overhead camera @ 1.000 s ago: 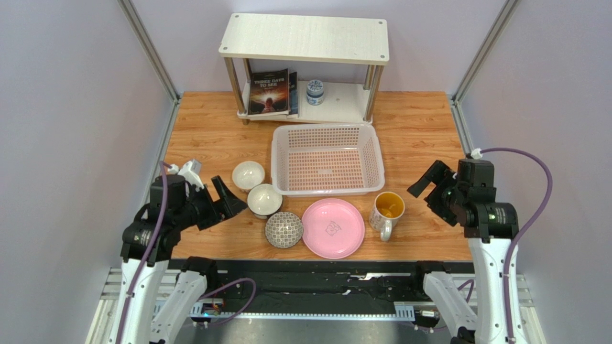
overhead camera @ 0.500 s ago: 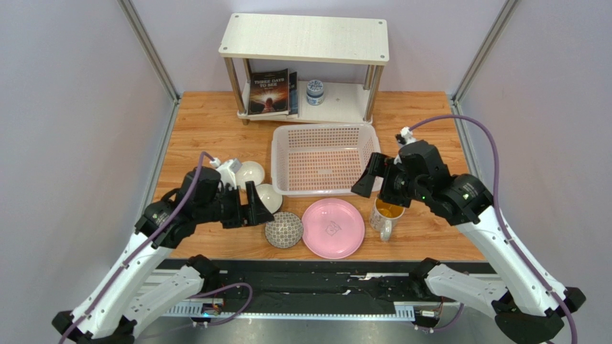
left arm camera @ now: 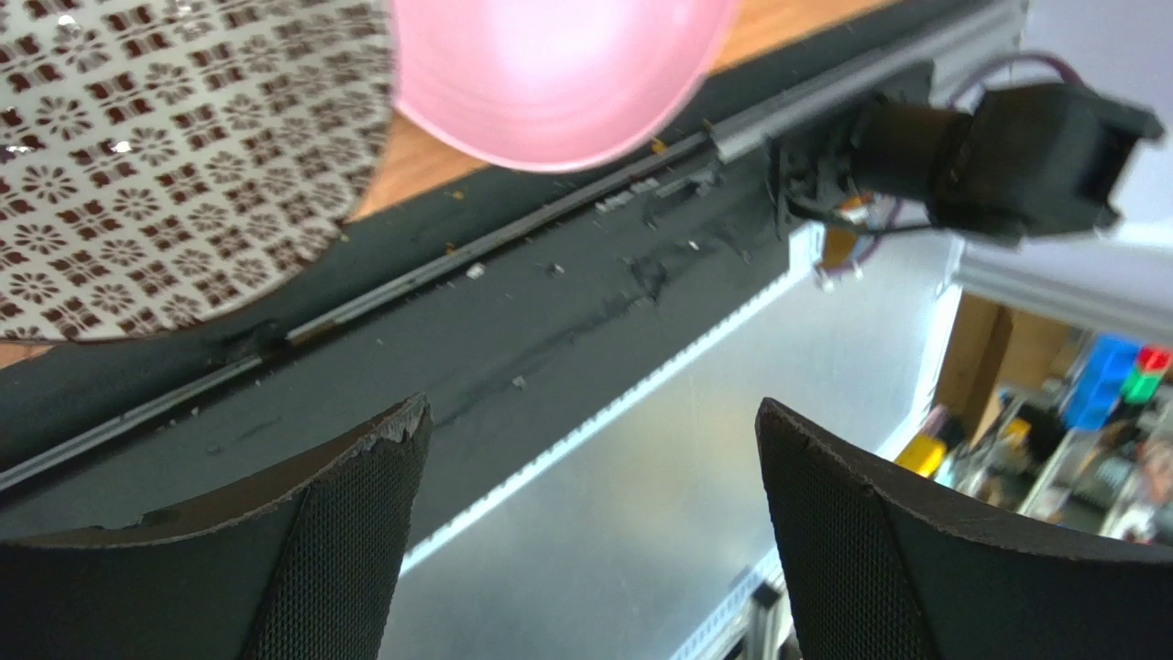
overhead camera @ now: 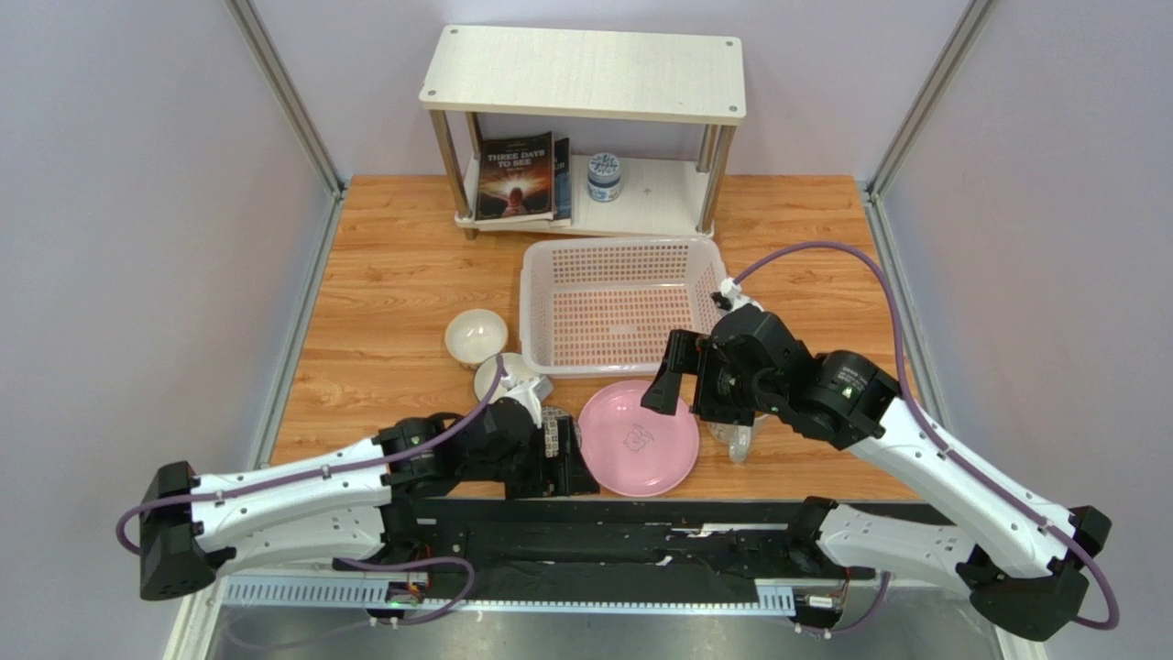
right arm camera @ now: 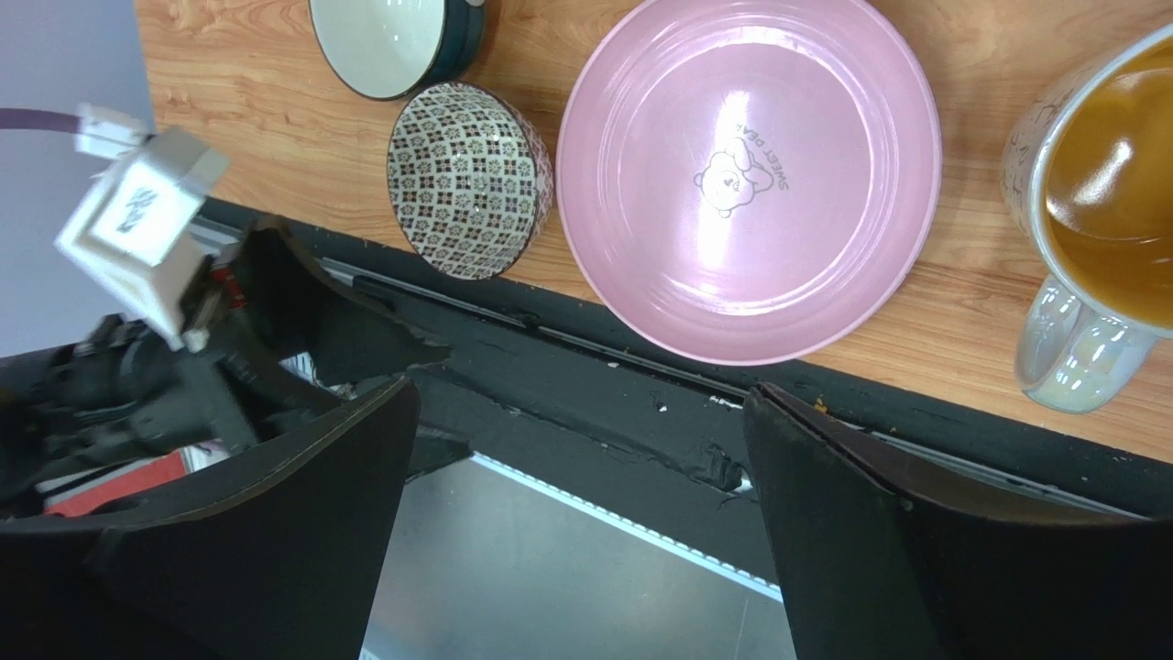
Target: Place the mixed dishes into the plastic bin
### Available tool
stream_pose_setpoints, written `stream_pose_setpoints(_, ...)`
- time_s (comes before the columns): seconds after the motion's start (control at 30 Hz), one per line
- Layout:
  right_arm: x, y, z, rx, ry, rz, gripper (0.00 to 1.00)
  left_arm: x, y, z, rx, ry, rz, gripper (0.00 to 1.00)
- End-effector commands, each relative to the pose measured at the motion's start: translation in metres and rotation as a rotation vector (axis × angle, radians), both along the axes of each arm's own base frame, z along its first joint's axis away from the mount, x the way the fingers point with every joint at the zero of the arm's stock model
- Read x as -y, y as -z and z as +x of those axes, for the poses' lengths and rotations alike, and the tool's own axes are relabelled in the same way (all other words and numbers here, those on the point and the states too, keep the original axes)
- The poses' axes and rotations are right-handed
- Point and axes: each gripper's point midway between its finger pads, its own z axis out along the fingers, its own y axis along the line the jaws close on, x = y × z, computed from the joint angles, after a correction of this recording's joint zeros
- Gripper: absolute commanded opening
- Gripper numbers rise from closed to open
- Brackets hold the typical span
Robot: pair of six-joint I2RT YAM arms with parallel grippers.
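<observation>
Bright even light, soft shadows

The left gripper (left arm camera: 589,413), jaws spread wide, hangs over a black rail (left arm camera: 551,316); beyond it the dark-patterned bowl (left arm camera: 152,151) and pink plate (left arm camera: 551,69) sit side by side.

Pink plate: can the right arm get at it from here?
Probably yes. The right end effector hangs open above the pink plate, whose top is bare; the mug and patterned bowl only flank it.
</observation>
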Motion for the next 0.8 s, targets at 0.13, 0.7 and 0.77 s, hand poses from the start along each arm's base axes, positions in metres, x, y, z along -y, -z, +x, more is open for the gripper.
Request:
stream_pose_setpoints(0.13, 0.009, 0.0, 0.002, 0.046, 0.056, 0.035, 0.94, 0.034, -0.002, 0.009, -0.075, -0.207, -0.149, 0.92)
stream_pose_setpoints(0.7, 0.048, -0.006, -0.007, 0.112, 0.135, 0.029, 0.95, 0.083, 0.043, 0.015, -0.206, -0.436, -0.003, 0.87)
stream_pose_setpoints(0.77, 0.05, -0.001, -0.009, 0.103, 0.138, 0.028, 0.95, 0.076, 0.047, 0.016, -0.202, -0.457, 0.023, 0.87)
